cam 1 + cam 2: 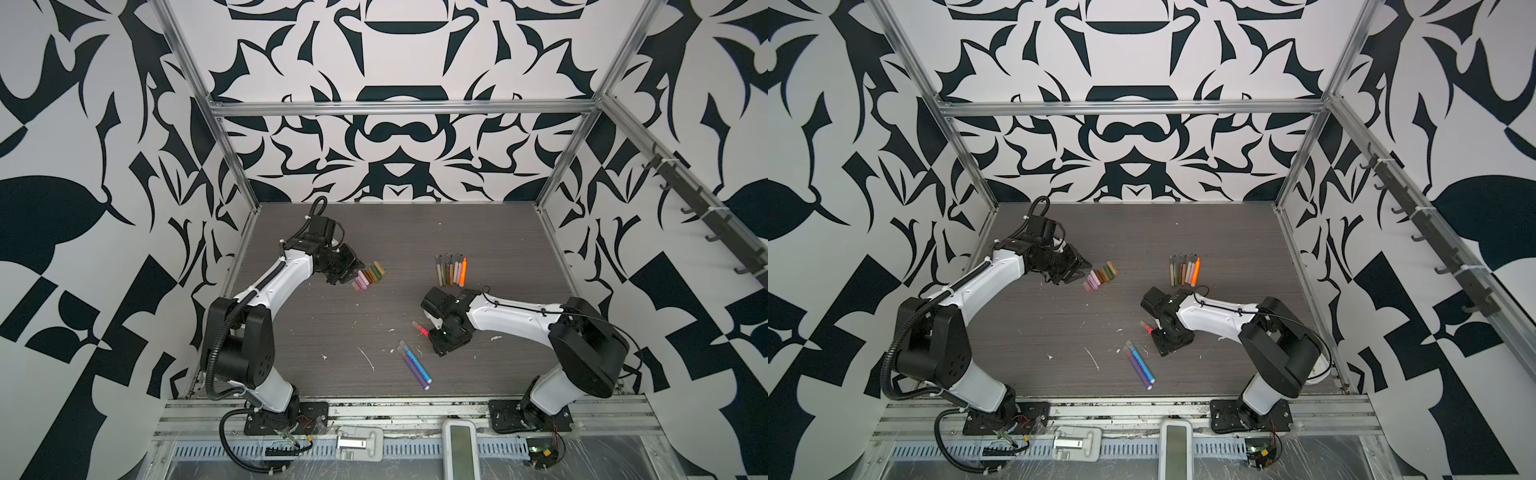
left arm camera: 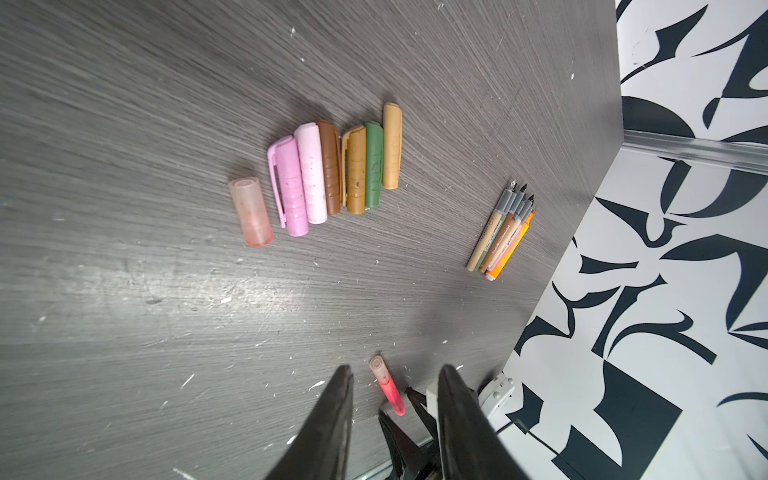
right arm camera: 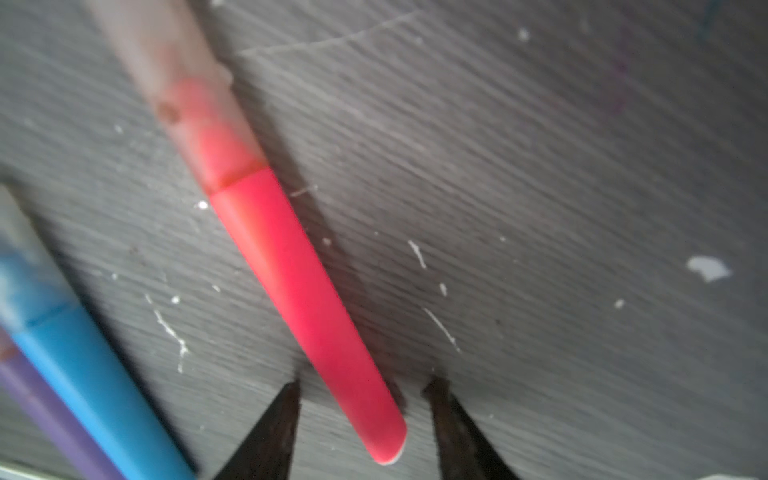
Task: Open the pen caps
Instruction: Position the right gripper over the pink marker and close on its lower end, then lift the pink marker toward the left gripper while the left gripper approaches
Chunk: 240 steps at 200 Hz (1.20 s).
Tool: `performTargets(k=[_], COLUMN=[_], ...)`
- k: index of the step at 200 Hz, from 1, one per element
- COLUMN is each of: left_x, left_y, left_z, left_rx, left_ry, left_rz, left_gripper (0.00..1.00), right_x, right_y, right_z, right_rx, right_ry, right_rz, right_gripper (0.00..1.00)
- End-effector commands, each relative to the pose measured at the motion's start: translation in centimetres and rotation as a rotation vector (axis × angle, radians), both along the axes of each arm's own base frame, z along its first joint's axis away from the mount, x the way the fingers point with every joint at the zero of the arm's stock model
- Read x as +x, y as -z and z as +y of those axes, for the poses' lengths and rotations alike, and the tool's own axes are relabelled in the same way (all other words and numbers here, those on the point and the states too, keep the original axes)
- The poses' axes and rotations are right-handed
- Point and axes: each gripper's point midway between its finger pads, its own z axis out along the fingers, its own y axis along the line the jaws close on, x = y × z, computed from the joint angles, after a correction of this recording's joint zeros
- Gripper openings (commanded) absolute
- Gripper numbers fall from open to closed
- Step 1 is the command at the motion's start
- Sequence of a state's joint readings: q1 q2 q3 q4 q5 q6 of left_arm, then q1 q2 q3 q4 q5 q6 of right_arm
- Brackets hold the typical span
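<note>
- Pen caps [image 1: 370, 274]: in both top views, removed ones are lying in a row by the left jaws; the capped red pen [image 1: 420, 328] is lying toward five o'clock.
- Left wrist view: left jaws are standing spread, empty.
- Right wrist view: right jaws are straddling the red pen's tail, spread, not pinching; gripping looks in hand, closing likely next.

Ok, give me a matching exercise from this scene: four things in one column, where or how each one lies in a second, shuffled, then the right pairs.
Things:
1. red pen
2. blue pen
3. loose pen caps
4. uncapped pens

Places:
A. side by side next to the left gripper
B. tips toward the back wall
C. between the open fingers of the right gripper
D. beside the purple pen

Pairs: 1-C, 2-D, 3-A, 4-B
</note>
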<state>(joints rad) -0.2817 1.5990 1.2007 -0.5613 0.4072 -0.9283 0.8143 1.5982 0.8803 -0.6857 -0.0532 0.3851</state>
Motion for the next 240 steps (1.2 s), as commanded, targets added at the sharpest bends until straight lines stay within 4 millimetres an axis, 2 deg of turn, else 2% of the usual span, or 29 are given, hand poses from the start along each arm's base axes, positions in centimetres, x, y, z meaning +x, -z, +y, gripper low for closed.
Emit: performTargets(k=[1, 4, 15, 20, 23, 79, 114, 165, 187, 195, 209, 222, 228, 240], left_x=[0.5, 0.5, 0.4, 0.3, 0.3, -0.2, -0.3, -0.4, -0.4, -0.4, -0.4, -0.5, -0.6, -0.8], left_y=[-0.8, -0.8, -0.9, -0.9, -0.9, -1.1, -1.1, -1.0, -1.0, -1.0, -1.1, -1.4, -1.4, -1.4], left_z=[-0.2, -0.2, -0.2, -0.2, -0.2, -0.1, -0.1, -0.2, -0.3, -0.3, -0.5, -0.8, -0.9, -1.4], left_rx=[-0.005, -0.006, -0.003, -0.004, -0.002, -0.002, -0.005, -0.016, -0.017, -0.021, -0.025, -0.025, -0.025, -0.025], left_ry=[0.002, 0.001, 0.004, 0.005, 0.005, 0.012, 0.013, 0.019, 0.018, 0.019, 0.027, 0.033, 0.038, 0.048], left_rz=[-0.015, -0.016, -0.017, -0.018, -0.016, -0.022, -0.02, -0.016, -0.017, -0.016, -0.022, -0.035, -0.037, -0.036], left_gripper=[0.37, 0.37, 0.37, 0.37, 0.37, 0.37, 0.37, 0.38, 0.38, 0.44, 0.55, 0.58, 0.58, 0.58], right_x=[0.6, 0.6, 0.8, 0.9, 1.0, 1.3, 0.7, -0.2, -0.5, -0.5, -0.3, 0.2, 0.5, 1.2], right_y=[-0.8, -0.8, -1.0, -1.0, -1.0, -1.2, -0.5, 0.5, 0.7, 0.7, 0.2, -0.7, -1.4, -2.8], right_z=[0.2, 0.2, 0.3, 0.3, 0.3, 0.8, 0.9, 1.0, 1.1, 1.1, 1.4, 1.9, 2.2, 2.6], right_rx=[-0.007, -0.009, -0.011, -0.012, -0.013, -0.005, 0.003, 0.021, 0.022, 0.022, 0.029, 0.043, 0.053, 0.064], right_ry=[-0.012, -0.013, -0.014, -0.015, -0.015, -0.03, -0.037, -0.039, -0.058, -0.067, -0.092, -0.121, -0.136, -0.165], right_rz=[-0.019, -0.019, -0.026, -0.028, -0.029, -0.027, 0.004, 0.043, 0.062, 0.065, 0.058, 0.04, 0.026, -0.003], right_gripper=[0.7, 0.74, 0.77, 0.9, 0.92, 0.95, 0.77, 0.39, 0.34, 0.3, 0.19, 0.08, 0.0, 0.0])
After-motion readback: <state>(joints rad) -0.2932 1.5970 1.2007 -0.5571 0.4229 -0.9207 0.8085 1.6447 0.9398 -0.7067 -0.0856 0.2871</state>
